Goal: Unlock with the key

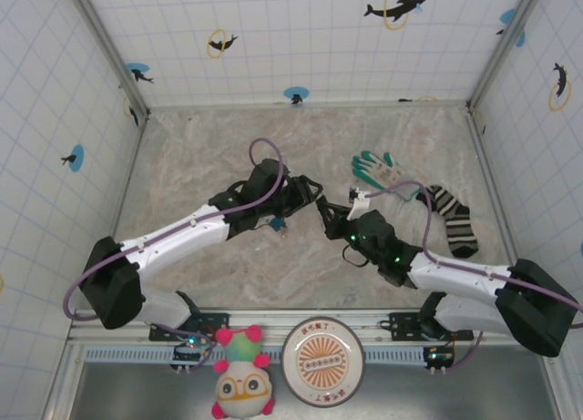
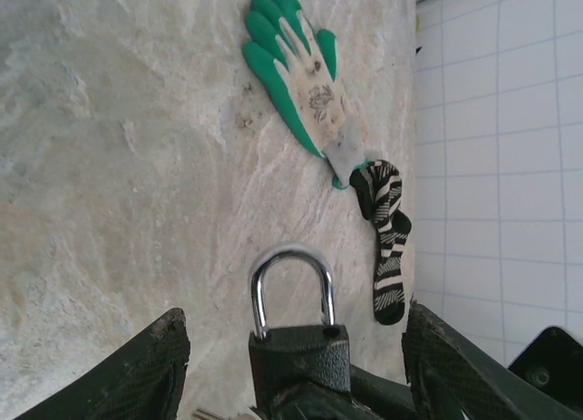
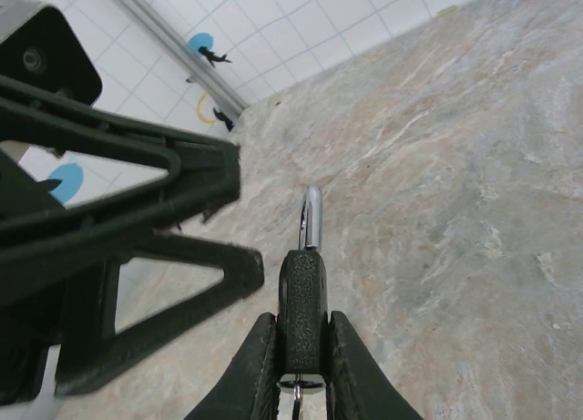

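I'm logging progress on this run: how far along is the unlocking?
Done: the padlock is clamped by its body in the right gripper. In hand: the left gripper stands open, fingers either side of the padlock, touching nothing. Left: the shackle looks seated, both legs in the body, so unlocking remains. A metal ring shows beneath the body; whether the key is inserted I cannot tell.

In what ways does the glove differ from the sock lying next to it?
The glove is green and whitish; the sock is striped black and white. The glove lies straight and flat; the sock bends at the heel. Both are soft, limp things lying on the table, with their ends meeting.
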Robot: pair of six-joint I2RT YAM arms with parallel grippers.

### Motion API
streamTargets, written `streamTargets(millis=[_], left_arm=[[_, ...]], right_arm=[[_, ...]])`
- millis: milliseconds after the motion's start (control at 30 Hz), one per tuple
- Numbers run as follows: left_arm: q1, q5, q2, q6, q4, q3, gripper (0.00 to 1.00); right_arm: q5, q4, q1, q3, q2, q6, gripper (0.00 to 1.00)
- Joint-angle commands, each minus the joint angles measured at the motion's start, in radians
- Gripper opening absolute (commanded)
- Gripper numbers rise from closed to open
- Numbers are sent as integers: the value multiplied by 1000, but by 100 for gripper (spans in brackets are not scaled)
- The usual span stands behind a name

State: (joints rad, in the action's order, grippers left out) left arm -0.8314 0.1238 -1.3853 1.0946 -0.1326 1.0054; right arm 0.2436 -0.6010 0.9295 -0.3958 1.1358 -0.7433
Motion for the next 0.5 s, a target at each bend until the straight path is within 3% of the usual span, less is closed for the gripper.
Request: streamTargets(millis=[0, 200, 467], left_arm=[[32, 27, 47, -115, -60, 32, 63], [98, 119, 93, -326, -147, 47, 60], [135, 337, 117, -576, -218, 71, 61]], right_arm=[[-120, -14, -34, 32, -56, 22, 0], [-329, 45, -106, 36, -122, 75, 0], [-572, 121, -165, -11, -162, 142, 0]])
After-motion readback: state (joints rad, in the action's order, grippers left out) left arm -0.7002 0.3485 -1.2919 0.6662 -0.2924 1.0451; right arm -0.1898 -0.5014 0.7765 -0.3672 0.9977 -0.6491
